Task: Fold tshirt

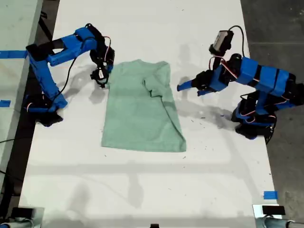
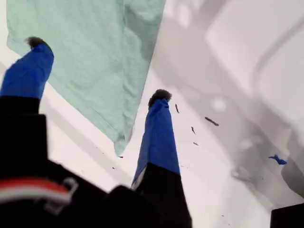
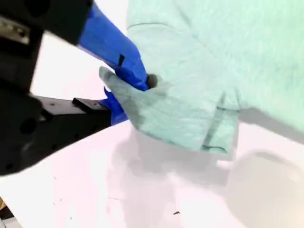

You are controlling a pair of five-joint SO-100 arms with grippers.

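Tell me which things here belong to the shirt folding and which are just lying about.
In the job: the tshirt, my first gripper open beside it, my second gripper shut on its edge.
Lying about: blue tape, table.

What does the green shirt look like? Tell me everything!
The tshirt is pale mint green, plain soft cloth, lying flat on the white table, already partly folded into a long shape. One sleeve is folded inward on top. My second gripper pinches a bunched corner at the exterior view's left. My first gripper hangs open beside its other edge, not touching.
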